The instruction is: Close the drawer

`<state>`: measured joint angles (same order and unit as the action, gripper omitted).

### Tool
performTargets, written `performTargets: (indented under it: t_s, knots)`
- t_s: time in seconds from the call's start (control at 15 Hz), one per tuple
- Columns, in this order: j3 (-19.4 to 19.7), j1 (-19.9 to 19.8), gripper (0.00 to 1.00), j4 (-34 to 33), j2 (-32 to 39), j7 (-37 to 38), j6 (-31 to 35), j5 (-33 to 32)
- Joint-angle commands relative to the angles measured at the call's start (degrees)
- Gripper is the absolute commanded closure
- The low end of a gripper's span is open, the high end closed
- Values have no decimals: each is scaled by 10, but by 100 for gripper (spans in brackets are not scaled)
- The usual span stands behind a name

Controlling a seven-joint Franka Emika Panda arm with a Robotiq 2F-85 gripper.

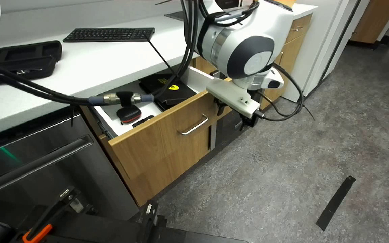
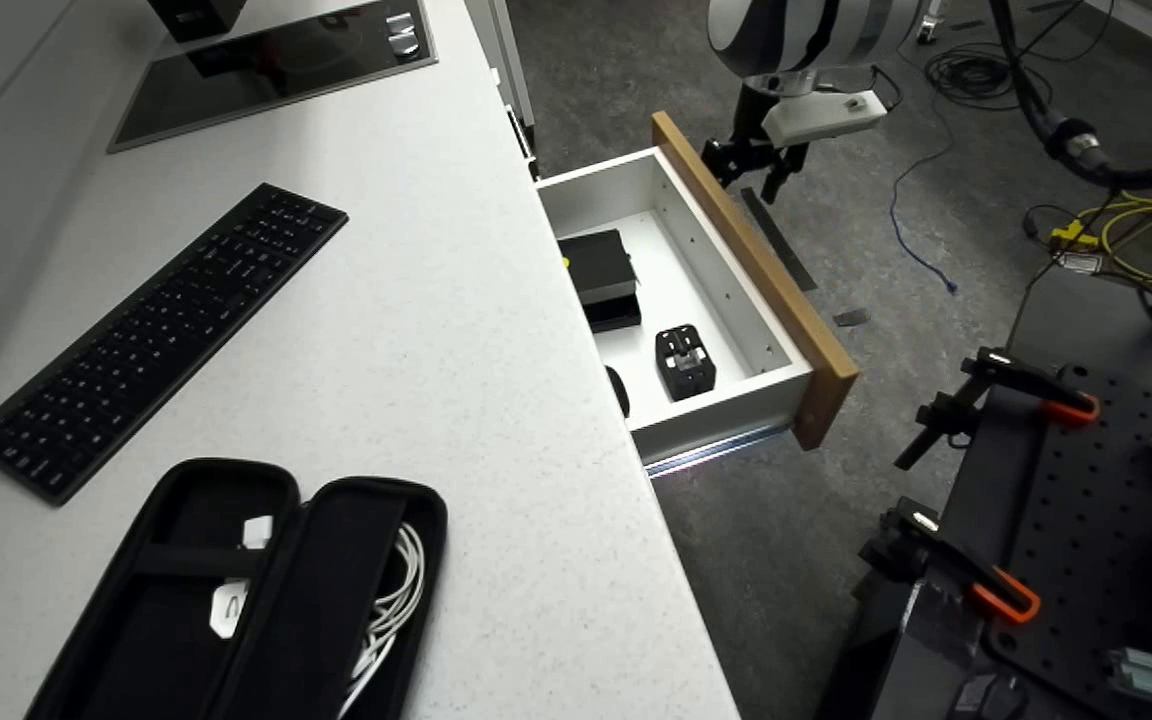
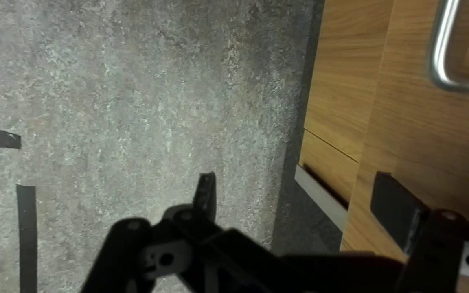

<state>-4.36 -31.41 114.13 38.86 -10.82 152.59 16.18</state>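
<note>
The drawer (image 1: 160, 141) is pulled out, with an oak front and white inner walls; an exterior view shows its open inside and front edge (image 2: 751, 255). Its silver bar handle (image 1: 194, 127) also shows in the wrist view (image 3: 442, 49). Black boxes (image 2: 598, 268), a small black item (image 2: 684, 362) and a dark round case with an orange rim (image 1: 129, 114) lie inside. My gripper (image 2: 748, 178) is open and empty, pointing down outside the drawer front, near one end. In the wrist view (image 3: 295, 179) one finger is over the oak front; I cannot tell whether it touches.
A white counter (image 2: 456, 330) above carries a keyboard (image 2: 166, 330), an open black case (image 2: 266, 590) and a cooktop (image 2: 276, 70). A steel appliance (image 1: 46, 162) is beside the drawer. Black cables (image 1: 59, 98) hang over it. A black platform with orange-handled clamps (image 2: 1066, 470) faces the cabinets.
</note>
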Motion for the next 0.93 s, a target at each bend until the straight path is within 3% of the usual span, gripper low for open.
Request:
performTargets:
  t_s: [0.0,0.73,0.87]
  knots:
    - [-8,22,0,-40,19,-11,-32,20]
    - [3,39,0,-28,11,-10,-26,16]
    - [-14,31,0,-39,22,-27,-30,26]
